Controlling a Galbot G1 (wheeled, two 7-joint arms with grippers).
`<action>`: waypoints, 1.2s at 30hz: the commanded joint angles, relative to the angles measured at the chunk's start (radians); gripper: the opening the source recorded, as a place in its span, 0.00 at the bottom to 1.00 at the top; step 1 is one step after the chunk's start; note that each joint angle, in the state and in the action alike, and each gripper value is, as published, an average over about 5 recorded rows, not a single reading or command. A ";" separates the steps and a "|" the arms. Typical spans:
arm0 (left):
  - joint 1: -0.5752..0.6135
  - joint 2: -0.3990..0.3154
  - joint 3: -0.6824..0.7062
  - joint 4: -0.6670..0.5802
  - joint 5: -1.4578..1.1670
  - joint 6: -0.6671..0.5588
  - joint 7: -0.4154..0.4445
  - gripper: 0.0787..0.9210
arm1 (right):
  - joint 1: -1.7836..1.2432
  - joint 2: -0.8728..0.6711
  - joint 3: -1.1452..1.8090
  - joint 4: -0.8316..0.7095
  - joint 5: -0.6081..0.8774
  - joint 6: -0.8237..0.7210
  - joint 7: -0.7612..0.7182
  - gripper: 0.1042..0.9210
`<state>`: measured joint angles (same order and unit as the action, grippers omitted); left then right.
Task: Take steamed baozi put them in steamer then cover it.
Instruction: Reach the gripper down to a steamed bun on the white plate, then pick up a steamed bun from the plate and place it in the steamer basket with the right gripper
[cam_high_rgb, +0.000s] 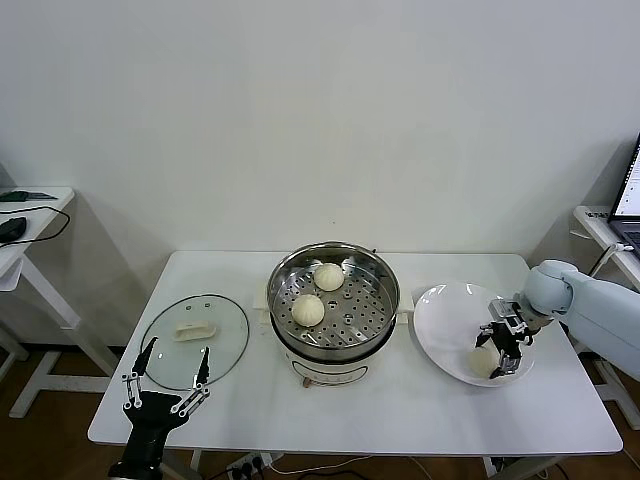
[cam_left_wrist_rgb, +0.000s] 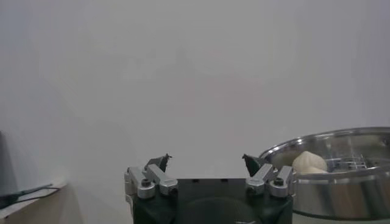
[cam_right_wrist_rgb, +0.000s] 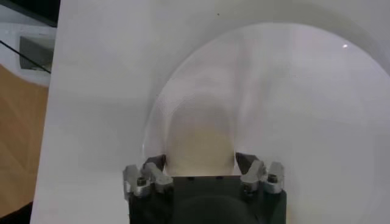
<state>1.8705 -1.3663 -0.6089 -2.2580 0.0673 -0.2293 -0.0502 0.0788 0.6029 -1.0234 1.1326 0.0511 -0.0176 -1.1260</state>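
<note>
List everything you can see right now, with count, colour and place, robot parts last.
Steamed baozi: three visible, cream-white; two in the steamer, one on the plate between the right gripper's fingers.
Steamer: one, shiny steel, table centre.
Cover: one, clear glass with a white handle, flat on the table left of the steamer.
Plate: one, white, right of the steamer.
Table: one, white.
Side table: one, white, far left, with dark items on it.
Laptop: one, right edge.
Left gripper: open, in the air, well above the table.
Right gripper: over the plate, fingers around a bao.
</note>
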 joint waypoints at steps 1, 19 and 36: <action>0.000 0.001 0.000 0.002 0.000 -0.001 -0.001 0.88 | 0.016 0.004 -0.007 0.005 0.003 0.002 -0.003 0.72; -0.003 0.013 0.006 -0.004 0.000 0.002 -0.003 0.88 | 0.589 0.206 -0.142 0.164 -0.080 0.445 -0.096 0.70; 0.000 0.014 0.014 -0.004 -0.003 0.003 -0.008 0.88 | 0.610 0.447 -0.240 0.389 -0.186 0.622 -0.040 0.70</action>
<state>1.8706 -1.3523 -0.5995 -2.2618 0.0647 -0.2296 -0.0578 0.6545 0.9527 -1.2237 1.4210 -0.0609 0.4929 -1.1759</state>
